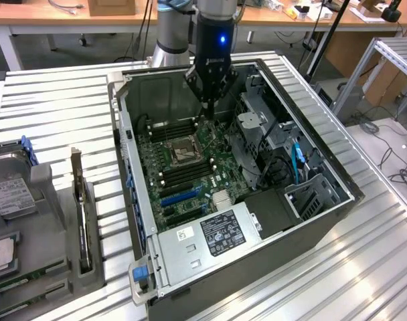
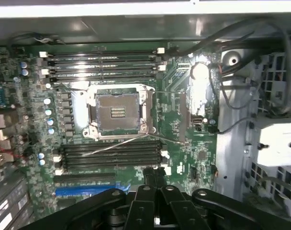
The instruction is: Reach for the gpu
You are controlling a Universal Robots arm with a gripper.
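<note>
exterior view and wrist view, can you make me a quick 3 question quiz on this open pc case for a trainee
1. True or false: a cooler is mounted on the CPU socket.
2. Pick one. The gripper hangs above: A) the power supply, B) the motherboard, C) the table outside the case.
3. Fill in the blank: the long expansion slots on the board are coloured ____.

Key
1. False. The socket is bare, with its contacts exposed.
2. B
3. blue
</note>
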